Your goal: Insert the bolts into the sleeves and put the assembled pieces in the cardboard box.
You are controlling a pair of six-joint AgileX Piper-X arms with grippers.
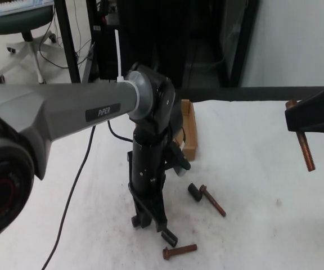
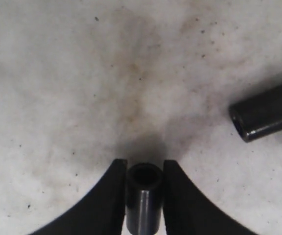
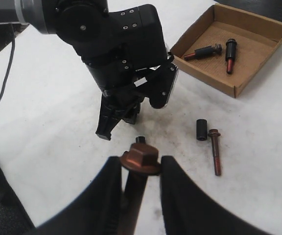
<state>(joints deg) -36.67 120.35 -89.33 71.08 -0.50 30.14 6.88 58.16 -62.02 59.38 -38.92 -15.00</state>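
My left gripper (image 2: 144, 169) points down at the white bench top and is shut on a black sleeve (image 2: 144, 196) that lies level between its fingers. In the high view that gripper (image 1: 149, 223) sits low over the bench in the middle. At the bench's right side my right gripper (image 3: 140, 169) hangs well above the surface, shut on a copper bolt (image 1: 305, 149) just under its hex head (image 3: 140, 160). The cardboard box (image 3: 207, 81) behind the left arm holds two assembled pieces (image 3: 203, 51), (image 3: 229, 55).
A loose black sleeve (image 3: 200, 129) and a copper bolt (image 3: 215, 152) lie side by side between the two grippers. Another sleeve (image 1: 169, 237) and bolt (image 1: 180, 251) lie by the left gripper, near the front edge. A black cable (image 1: 72, 197) crosses the bench's left side.
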